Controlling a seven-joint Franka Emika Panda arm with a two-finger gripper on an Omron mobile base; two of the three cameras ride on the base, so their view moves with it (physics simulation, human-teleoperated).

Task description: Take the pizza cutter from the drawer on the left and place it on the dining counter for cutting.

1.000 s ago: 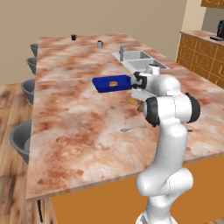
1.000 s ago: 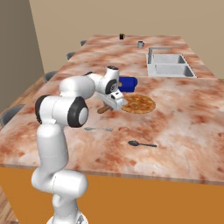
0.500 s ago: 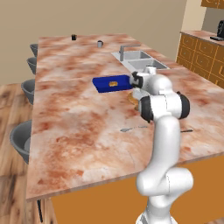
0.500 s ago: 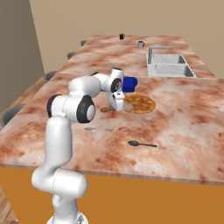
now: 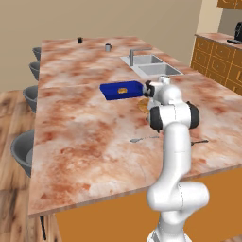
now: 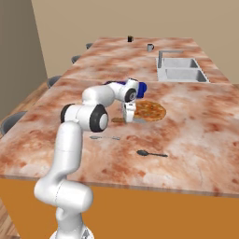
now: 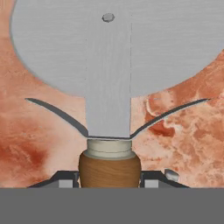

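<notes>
One pizza cutter [image 7: 114, 65] pinched by its wooden handle in the gripper [image 7: 110, 175], blade toward 12 o'clock, low over the dining counter [image 6: 196, 126] beside the pizza [image 6: 149, 110], seemingly for set-down.

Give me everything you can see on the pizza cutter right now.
The pizza cutter has a large round grey metal wheel with a small centre rivet, a flat metal neck, two thin curved guard arms, a pale collar and a brown wooden handle. The gripper is shut on the handle, wheel pointing away from the hand toward the marbled dining counter. From the right base camera it hangs low over the counter beside the pizza; whether it touches the stone I cannot tell.
</notes>
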